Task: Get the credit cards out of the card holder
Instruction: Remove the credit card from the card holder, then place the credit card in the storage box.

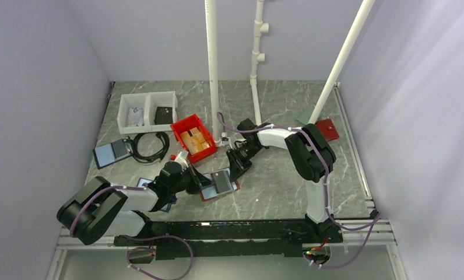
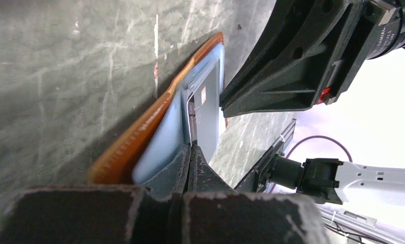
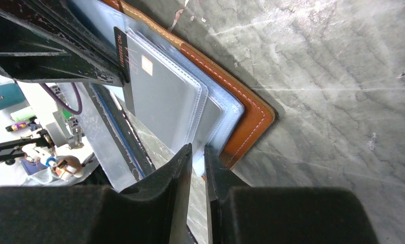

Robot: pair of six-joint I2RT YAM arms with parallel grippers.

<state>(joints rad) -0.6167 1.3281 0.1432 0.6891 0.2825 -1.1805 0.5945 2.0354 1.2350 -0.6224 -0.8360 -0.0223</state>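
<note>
Left gripper (image 2: 190, 151), foreground: jaws closed tight on the near edge of a grey card in the card holder (image 2: 120, 148), which lies open on the marbled table (image 2: 63, 76) directly ahead of the fingertips. Right gripper (image 3: 196, 151), opposite: jaws parted by a narrow slit, gripping nothing, with the clear sleeves' corner just ahead of the tips and the brown cover beyond.

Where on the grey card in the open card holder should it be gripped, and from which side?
Grip the grey card by its dark-striped edge, which seems to jut past the clear sleeve toward the robot's left. Come in low from that side, pincer across the thin edge; its other edges sit inside the sleeve.
</note>
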